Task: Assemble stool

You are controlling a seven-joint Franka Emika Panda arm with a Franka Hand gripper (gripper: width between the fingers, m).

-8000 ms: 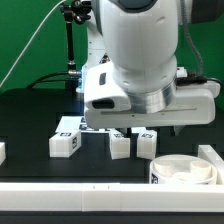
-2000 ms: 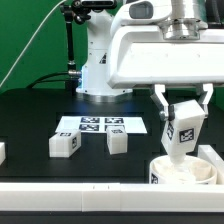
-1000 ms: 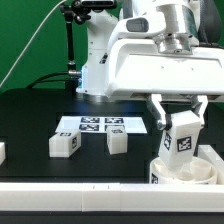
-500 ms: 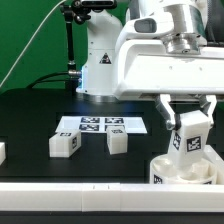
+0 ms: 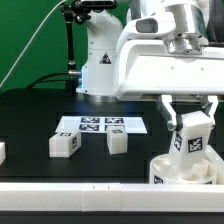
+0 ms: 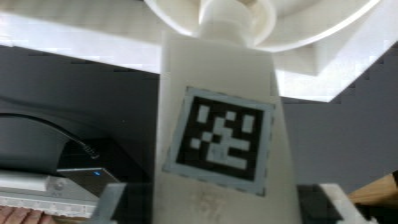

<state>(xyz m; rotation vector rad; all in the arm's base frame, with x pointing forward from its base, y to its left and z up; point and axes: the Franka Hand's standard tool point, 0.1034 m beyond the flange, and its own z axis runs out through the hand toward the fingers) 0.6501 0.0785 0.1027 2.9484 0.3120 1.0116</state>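
My gripper (image 5: 189, 122) is shut on a white stool leg (image 5: 190, 138) with a black-and-white tag, held upright over the round ring-shaped seat (image 5: 172, 166) at the exterior view's lower right. The leg's lower end is down at the seat's top. In the wrist view the leg (image 6: 221, 120) fills the middle between my two fingers (image 6: 111, 200), and its far end meets the seat (image 6: 294, 25). Two more white legs lie on the black table, one (image 5: 65, 143) toward the exterior view's left and one (image 5: 118, 143) near the middle.
The marker board (image 5: 102, 125) lies flat behind the two loose legs. A long white border rail (image 5: 70, 188) runs along the front edge. A small white part (image 5: 2, 152) sits at the far left edge. The robot base (image 5: 98, 60) stands behind.
Since eight seconds ago the gripper has picked up a leg and carried it over the seat. Over the last second it shifted slightly right and down; in the last half second almost nothing moved.
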